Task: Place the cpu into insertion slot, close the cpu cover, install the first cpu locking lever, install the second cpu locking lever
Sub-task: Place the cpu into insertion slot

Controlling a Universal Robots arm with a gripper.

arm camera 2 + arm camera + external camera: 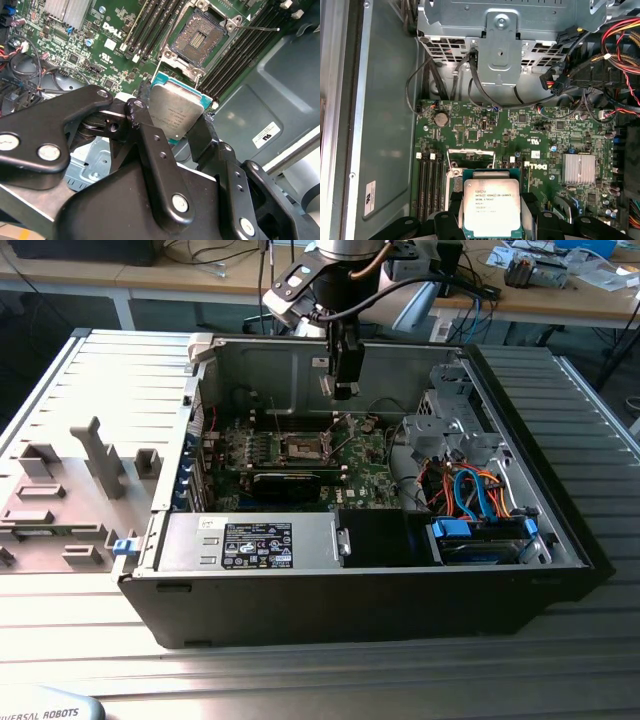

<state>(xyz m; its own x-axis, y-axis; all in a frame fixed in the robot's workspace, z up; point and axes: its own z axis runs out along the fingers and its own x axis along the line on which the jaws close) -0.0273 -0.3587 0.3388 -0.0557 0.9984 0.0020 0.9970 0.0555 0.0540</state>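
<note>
The gripper (343,390) hangs inside the open computer case (350,610), well above the green motherboard (368,462). Its black fingers (150,135) are clamped on two opposite edges of the cpu (491,205), which sits roughly level with its silver-grey top toward the wrist. The chip is in the air, touching nothing else. The insertion slot (200,37) lies below it and a little toward the exterior view's left, apart from the chip, dark centre bare. The cpu cover (181,66) appears swung up off it, though its exact angle is hard to judge. The chip's edges look roughly parallel to the slot's, so the offset seems sideways and downward, not a matter of turning.
</note>
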